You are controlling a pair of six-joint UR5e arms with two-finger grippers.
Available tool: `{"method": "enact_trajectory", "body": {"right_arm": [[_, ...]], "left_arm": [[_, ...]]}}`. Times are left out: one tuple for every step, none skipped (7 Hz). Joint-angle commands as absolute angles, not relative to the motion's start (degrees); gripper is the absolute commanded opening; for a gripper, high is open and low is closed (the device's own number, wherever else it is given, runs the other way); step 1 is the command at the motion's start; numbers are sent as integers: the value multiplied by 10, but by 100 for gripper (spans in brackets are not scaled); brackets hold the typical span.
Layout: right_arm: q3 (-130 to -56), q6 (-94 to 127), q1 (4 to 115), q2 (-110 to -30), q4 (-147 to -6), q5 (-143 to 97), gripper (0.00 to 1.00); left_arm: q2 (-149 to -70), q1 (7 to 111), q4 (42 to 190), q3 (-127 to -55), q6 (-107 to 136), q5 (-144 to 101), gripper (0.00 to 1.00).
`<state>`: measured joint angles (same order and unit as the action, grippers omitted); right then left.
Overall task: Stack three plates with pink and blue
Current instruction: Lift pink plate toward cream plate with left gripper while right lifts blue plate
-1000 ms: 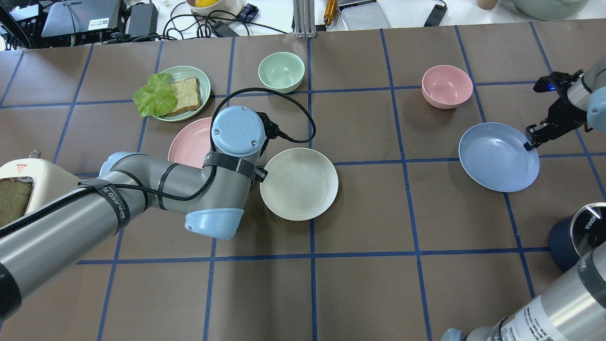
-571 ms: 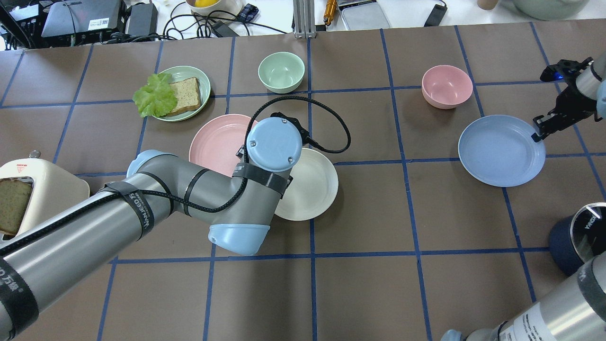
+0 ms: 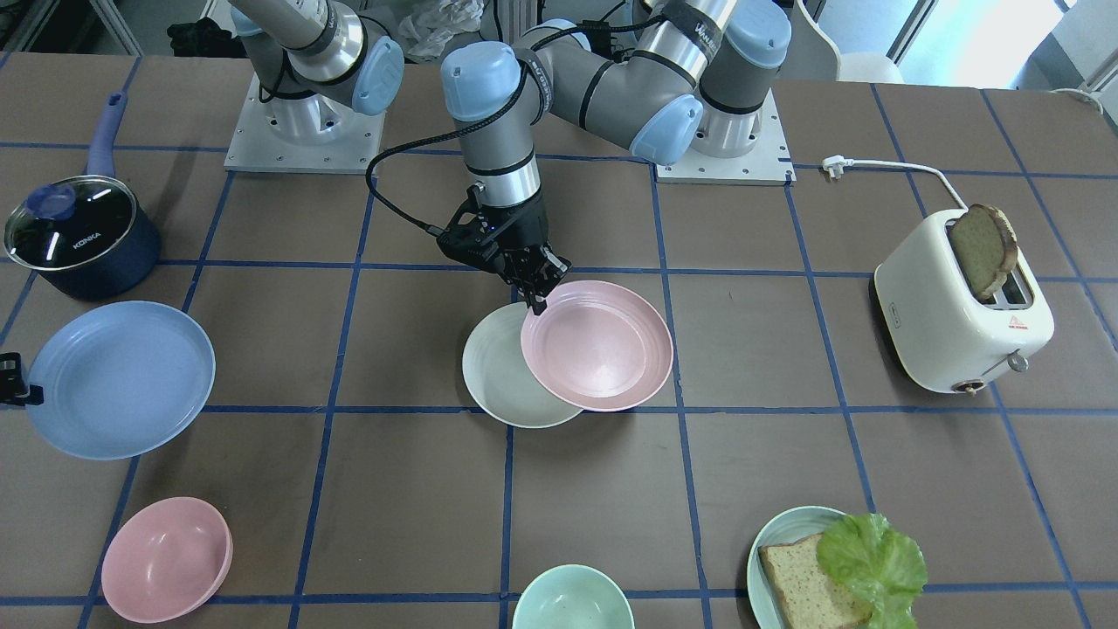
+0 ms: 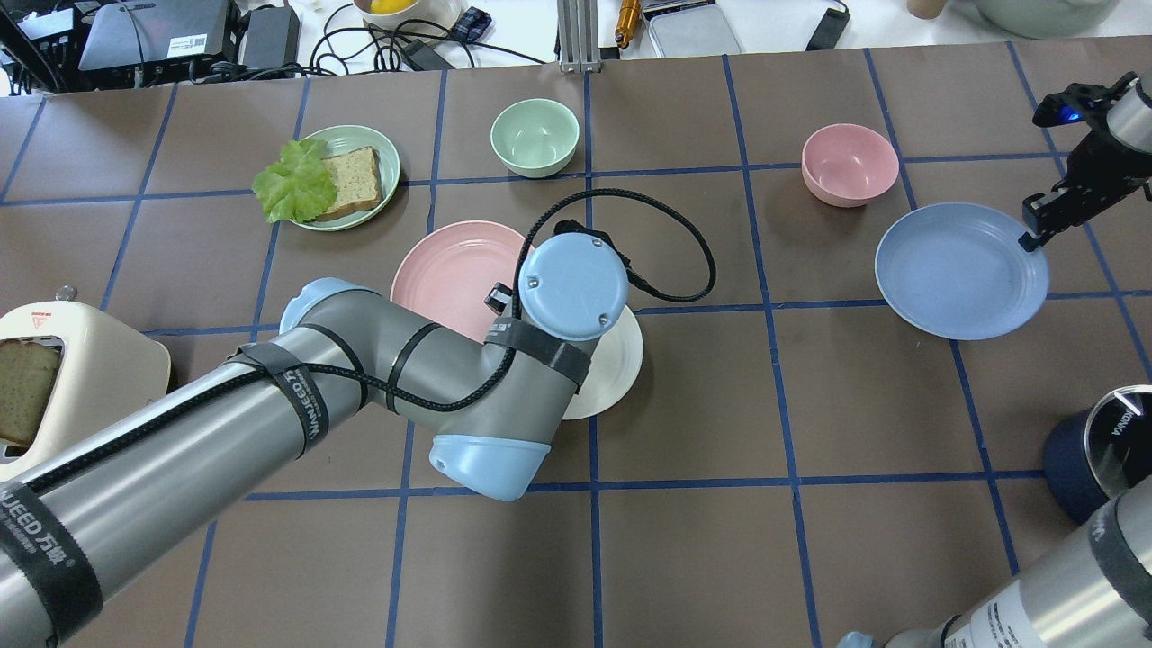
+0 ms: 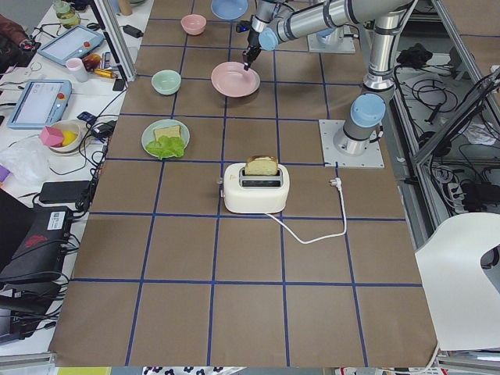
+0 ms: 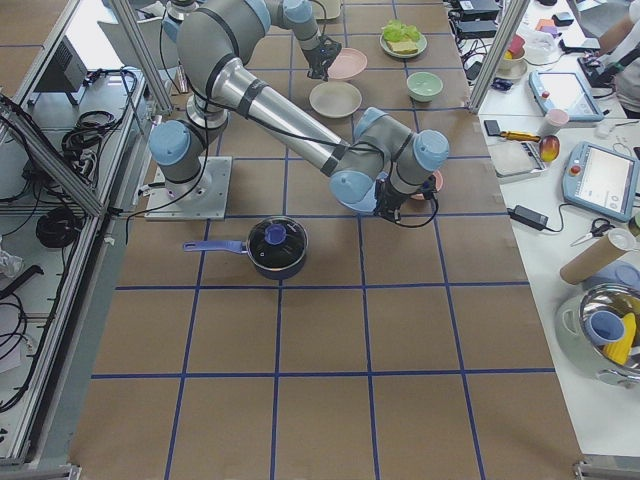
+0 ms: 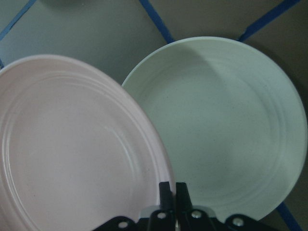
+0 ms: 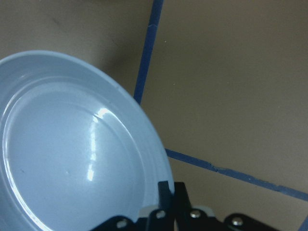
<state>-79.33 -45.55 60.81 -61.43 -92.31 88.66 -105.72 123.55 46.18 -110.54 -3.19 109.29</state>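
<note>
Front-facing view: the left tool (image 3: 535, 300) was clamped on the robot-side rim of the pink plate (image 3: 603, 349). That plate half-overlapped the cream plate (image 3: 491, 376), whose centre lay toward the robot's right. Overhead: the right tool (image 4: 1035, 236) was pinching the edge of the blue plate (image 4: 958, 270), well apart across the surface (image 4: 720, 405).

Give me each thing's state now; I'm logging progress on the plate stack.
pink plate: rim pinched by left gripper, partly over white plate.
white plate: flat on table, partly covered.
blue plate: rim pinched by right gripper, apart from others.
toaster: bread slice sticking up.
pot: lid on.
</note>
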Motion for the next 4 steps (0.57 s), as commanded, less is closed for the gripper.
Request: {"method": "enact_trajectory", "body": {"right_arm": [[-778, -434, 633, -612, -883, 872, 0], [-779, -383, 657, -612, -882, 860, 0], [-780, -344, 683, -611, -883, 855, 0], [-782, -315, 696, -612, -882, 853, 0]], "left_arm": [[-1077, 1258, 478, -1085, 1, 1091, 0], [-1089, 1276, 496, -1069, 17, 1092, 0], [-1105, 1287, 496, -1056, 36, 1092, 0], [-1120, 1288, 496, -1044, 60, 1086, 0]]}}
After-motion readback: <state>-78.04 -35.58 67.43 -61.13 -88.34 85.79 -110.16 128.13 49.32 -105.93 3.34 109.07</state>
